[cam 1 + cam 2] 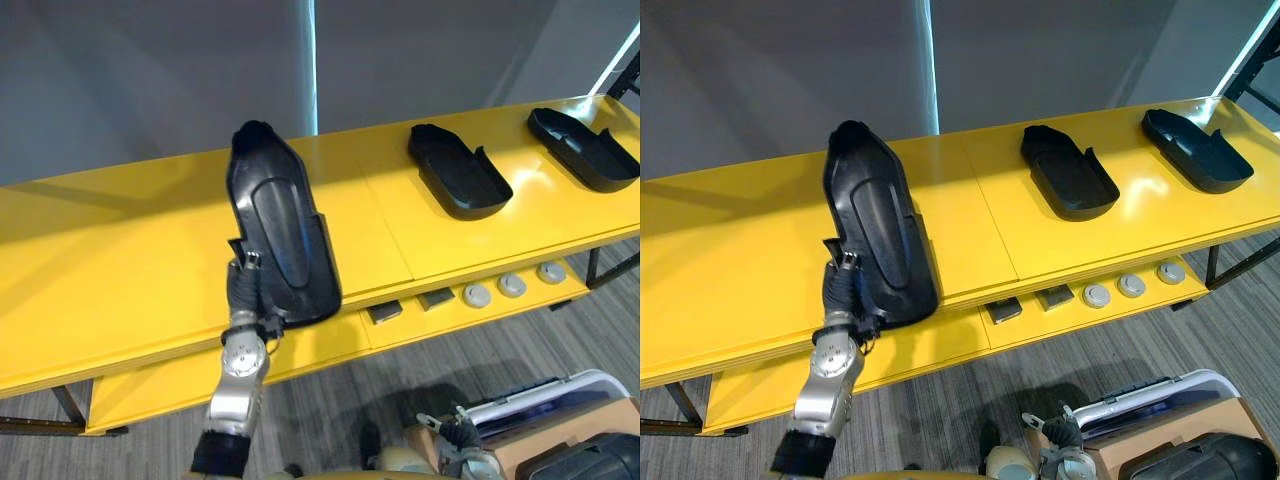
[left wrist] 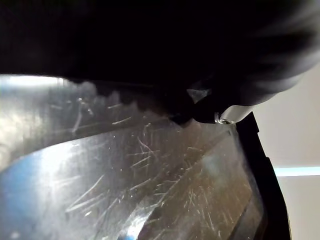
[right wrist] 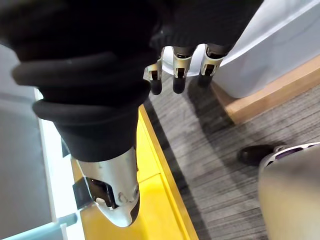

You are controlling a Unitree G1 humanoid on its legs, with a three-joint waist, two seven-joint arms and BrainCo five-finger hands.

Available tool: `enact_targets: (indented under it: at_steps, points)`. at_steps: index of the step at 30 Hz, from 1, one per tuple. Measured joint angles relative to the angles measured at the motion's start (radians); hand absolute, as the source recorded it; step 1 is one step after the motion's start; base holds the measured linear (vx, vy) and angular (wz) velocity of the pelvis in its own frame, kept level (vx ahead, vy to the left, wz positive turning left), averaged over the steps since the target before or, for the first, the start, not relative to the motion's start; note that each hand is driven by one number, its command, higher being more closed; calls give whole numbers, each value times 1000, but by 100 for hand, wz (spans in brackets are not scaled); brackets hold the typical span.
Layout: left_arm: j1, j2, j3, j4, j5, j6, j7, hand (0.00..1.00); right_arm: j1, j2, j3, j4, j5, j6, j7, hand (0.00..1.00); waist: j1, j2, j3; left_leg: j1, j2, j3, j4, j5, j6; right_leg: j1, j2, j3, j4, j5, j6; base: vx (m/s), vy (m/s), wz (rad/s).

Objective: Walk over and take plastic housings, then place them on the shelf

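The black plastic housing (image 1: 280, 235) rears on end over the front edge of the yellow shelf (image 1: 120, 260), carried by my left hand (image 1: 243, 290), whose hold is hidden behind the part, so I cannot tell it. A second housing (image 1: 457, 170) and a third housing (image 1: 583, 148) lie to its right, so I judge this the placing step, calling next for laying it flat. The left wrist view adds its scratched sheen; the right wrist view shows my right hand (image 3: 175, 80) slack, empty, above the floor (image 3: 215, 150).
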Motion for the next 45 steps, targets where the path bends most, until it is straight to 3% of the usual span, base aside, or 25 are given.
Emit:
enact_targets:
  at_steps: [6,12,13,17,21,27,33,36,39,40,44,45]
  points:
    - [-152,57,99,186,54,72,56,100,1,-10,35,-13,-20,-5,19,0,-5,-3,0,-26,-14,-3,-19,32,-1,-20,-7,6,-40,49,-5,-148,-14,-2]
    - [-309,142,166,334,70,108,76,100,2,-10,65,-51,-28,-15,21,0,-36,-25,11,-48,-22,-9,-82,76,-24,-71,-7,7,-43,59,4,-109,-40,-1]
    - [-330,150,170,351,70,109,76,0,3,-10,77,-51,-28,-16,21,0,-38,-30,15,-53,-20,-9,-82,77,-27,-77,-6,6,-43,59,4,-42,-27,-4]
    - [-423,191,176,425,68,113,77,0,-1,-9,98,-51,-28,-27,23,0,-51,-39,26,-86,-17,-9,-84,94,-31,-114,-1,5,-43,73,-2,-15,-14,-6]
    - [-529,193,180,482,49,114,75,0,-17,-10,100,-52,-28,-29,24,0,-52,-42,46,-104,-19,-8,-84,100,-25,-135,0,12,-39,89,-23,27,31,-6]
    - [-613,192,181,531,-7,113,77,0,-20,-11,101,-89,-28,-39,23,0,-54,-49,67,-108,-23,-3,-82,101,-20,-141,-1,25,-39,93,-24,31,49,-5]
    - [-617,161,195,522,-90,106,143,0,-30,-12,123,-89,-28,-39,20,0,-52,-50,68,-104,-25,-11,-82,100,-19,-133,-3,23,-39,93,-24,5,34,4]
    - [-568,112,194,388,-122,102,185,0,-44,-12,127,-89,-28,-40,19,0,-51,-49,74,-91,-25,-17,-80,100,-19,-117,-4,19,-39,92,-23,-9,21,6]
    - [-463,55,151,93,-124,72,225,0,-44,-14,126,-82,-28,-40,16,0,-50,-47,75,-88,-24,-24,-80,99,-17,-110,-4,13,-39,92,-23,-12,22,6]
    - [-452,53,147,73,-124,68,227,0,-44,-15,126,-81,-28,-40,16,0,-50,-47,75,-87,-24,-25,-80,99,-17,-109,-4,13,-39,92,-23,-4,23,5]
    - [-283,13,59,-193,-25,23,214,0,-41,-23,123,-48,-27,-41,16,0,-46,-41,79,-78,-24,-28,-81,98,-17,-100,-5,9,-39,88,-19,-4,12,2]
    - [-220,9,27,-252,15,11,191,100,-38,-23,121,-30,-27,-40,17,0,-45,-39,80,-78,-24,-31,-81,98,-18,-99,-5,7,-39,85,-14,-6,14,4]
